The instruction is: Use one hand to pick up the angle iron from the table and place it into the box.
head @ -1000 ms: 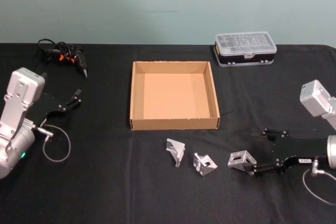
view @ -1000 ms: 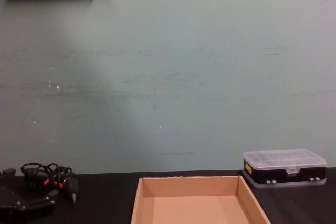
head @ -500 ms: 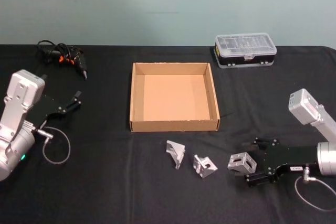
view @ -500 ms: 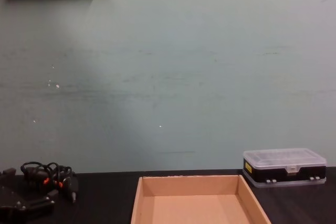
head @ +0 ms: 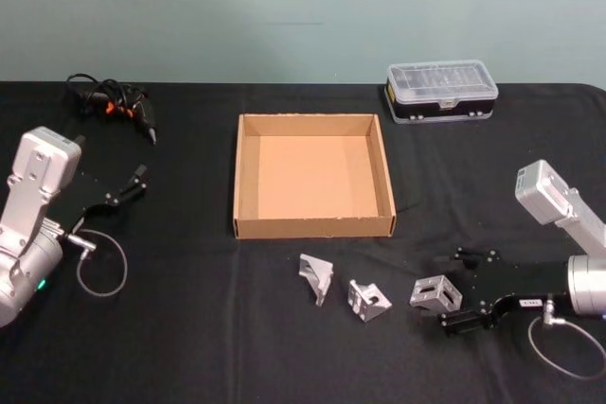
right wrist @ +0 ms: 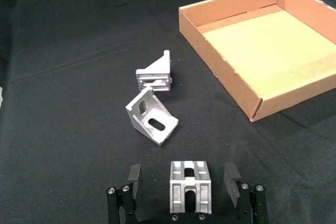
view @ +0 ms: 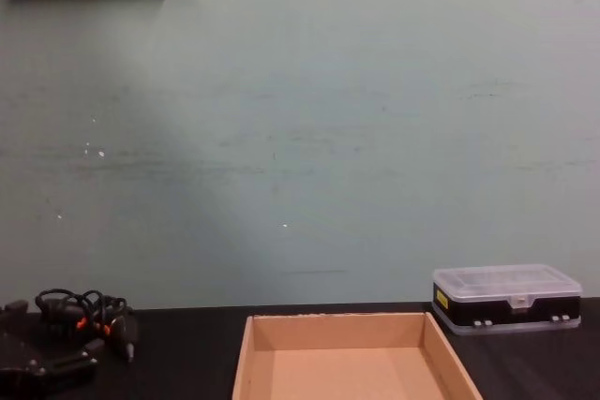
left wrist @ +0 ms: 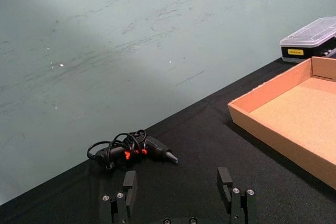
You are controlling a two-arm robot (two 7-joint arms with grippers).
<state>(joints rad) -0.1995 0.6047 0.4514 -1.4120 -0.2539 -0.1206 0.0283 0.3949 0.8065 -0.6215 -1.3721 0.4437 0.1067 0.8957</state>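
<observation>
Three silver angle irons lie on the black table in front of the tan cardboard box. The rightmost angle iron sits between the spread fingers of my right gripper, which is open and low over the table. I cannot tell whether the fingers touch it. The other two angle irons lie farther left. The box is empty. My left gripper is open and holds nothing, parked at the table's left side.
A black plastic case with a clear lid stands at the back right. A black tool with orange marks and a coiled cable lies at the back left. A thin cable loop hangs from the left arm.
My right gripper has dropped lower and slid left, so its fingers now stand on either side of the rightmost angle iron. The left arm stayed still.
</observation>
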